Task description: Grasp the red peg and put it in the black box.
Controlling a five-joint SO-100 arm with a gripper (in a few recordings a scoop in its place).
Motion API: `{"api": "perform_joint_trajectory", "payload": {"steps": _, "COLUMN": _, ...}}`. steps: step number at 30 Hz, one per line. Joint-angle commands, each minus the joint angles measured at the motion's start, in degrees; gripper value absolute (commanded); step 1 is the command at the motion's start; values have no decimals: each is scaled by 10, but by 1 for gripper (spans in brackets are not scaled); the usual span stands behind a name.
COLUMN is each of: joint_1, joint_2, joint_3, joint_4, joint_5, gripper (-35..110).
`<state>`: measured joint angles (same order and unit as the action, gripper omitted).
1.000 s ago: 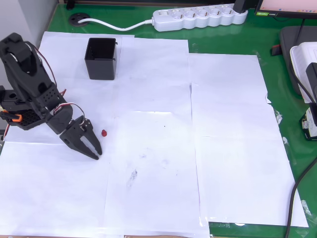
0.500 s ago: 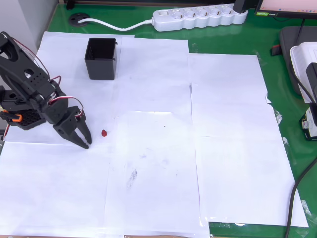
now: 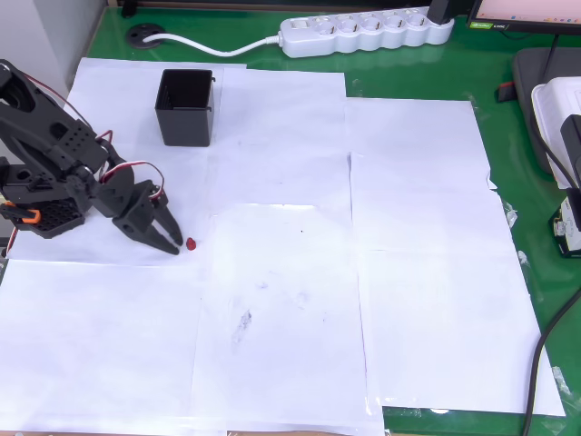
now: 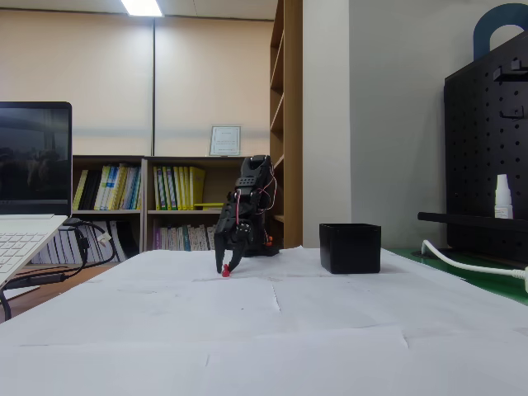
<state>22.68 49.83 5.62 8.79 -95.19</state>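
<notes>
In the overhead view the black arm [image 3: 64, 173] stands at the left edge of the table [image 3: 408, 73], which is green and mostly covered with white paper sheets [image 3: 418, 254]. The arm reaches toward the middle of the table, and its gripper [image 3: 177, 245] points down at the paper with the fingertips close together, only a narrow gap between them, holding nothing. The red peg [image 3: 191, 243] lies on the paper just beside the fingertips, on their right in this view; whether it touches them cannot be told. The black box [image 3: 186, 107] stands upright on the paper near the far left corner, well apart from the peg, its hollow open upward. A white power strip [image 3: 363, 32] lies along the far edge.

In the fixed view the gripper [image 4: 227, 266] hangs low over the paper, and the red peg [image 4: 225, 271] sits right at its tips. The black box [image 4: 351, 247] stands to the right of the arm [image 4: 247, 206].
</notes>
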Motion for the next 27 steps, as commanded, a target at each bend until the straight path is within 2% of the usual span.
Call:
{"api": "perform_joint_trajectory", "payload": {"steps": 1, "joint_1": -6, "joint_2": 20, "joint_3": 11, "joint_4": -7, "joint_5": -4, "gripper": 0}}
{"api": "perform_joint_trajectory", "payload": {"steps": 6, "joint_1": -16, "joint_2": 37, "joint_3": 11, "joint_4": -33, "joint_5": -3, "gripper": 0}}
{"api": "perform_joint_trajectory", "payload": {"steps": 11, "joint_1": -21, "joint_2": 114, "joint_3": 11, "joint_4": -145, "joint_5": 4, "gripper": 0}}
{"api": "perform_joint_trajectory", "payload": {"steps": 15, "joint_1": -12, "joint_2": 120, "joint_3": 11, "joint_4": -157, "joint_5": -1, "gripper": 0}}
{"api": "perform_joint_trajectory", "payload": {"steps": 19, "joint_1": 2, "joint_2": 186, "joint_3": 11, "joint_4": -252, "joint_5": -11, "gripper": 0}}
{"api": "perform_joint_trajectory", "payload": {"steps": 27, "joint_1": 10, "joint_2": 272, "joint_3": 9, "joint_4": -375, "joint_5": -13, "gripper": 0}}
